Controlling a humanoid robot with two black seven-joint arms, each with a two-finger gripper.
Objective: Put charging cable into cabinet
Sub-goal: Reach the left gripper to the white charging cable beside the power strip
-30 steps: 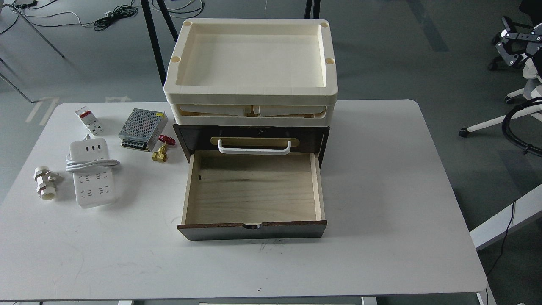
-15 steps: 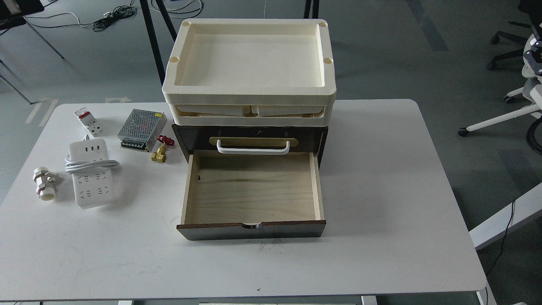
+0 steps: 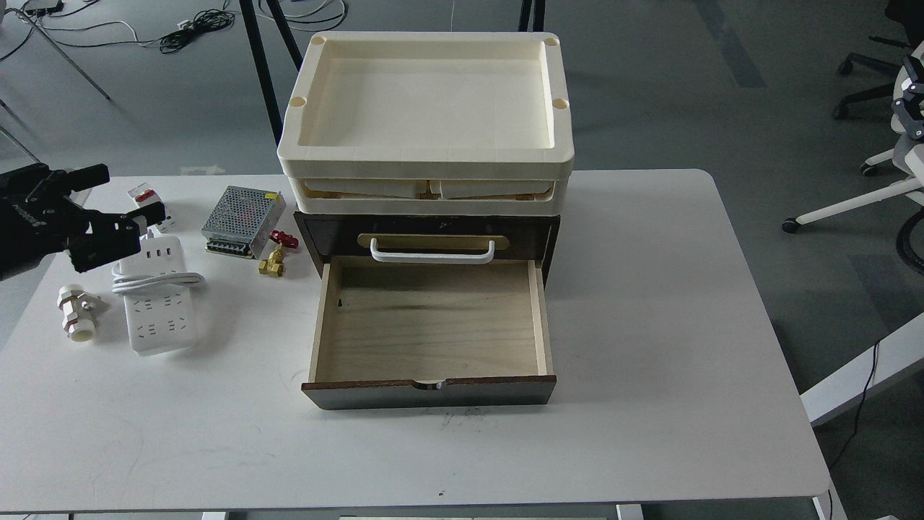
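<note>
The charging cable, a white power strip (image 3: pixel 157 300) with its coiled white cord across it, lies flat on the left of the white table. My left gripper (image 3: pixel 136 192) is open and empty. It hovers just beyond the strip's USB end, over the strip's far edge. The dark brown cabinet (image 3: pixel 426 231) stands mid-table with its plywood drawer (image 3: pixel 431 325) pulled out and empty. Its white bar handle (image 3: pixel 432 251) is above the drawer. Only a small dark part shows at the right edge (image 3: pixel 911 97), possibly my right gripper.
Cream trays (image 3: pixel 426 101) are stacked on the cabinet. A white-and-red breaker block (image 3: pixel 148 202), a perforated metal box (image 3: pixel 242 220), a brass valve with a red handle (image 3: pixel 276 256) and a white pipe fitting (image 3: pixel 76 312) lie around the strip.
My left arm has come into view from the left and now hovers open by the power strip. The dark part at the far right has pulled mostly out of view.
</note>
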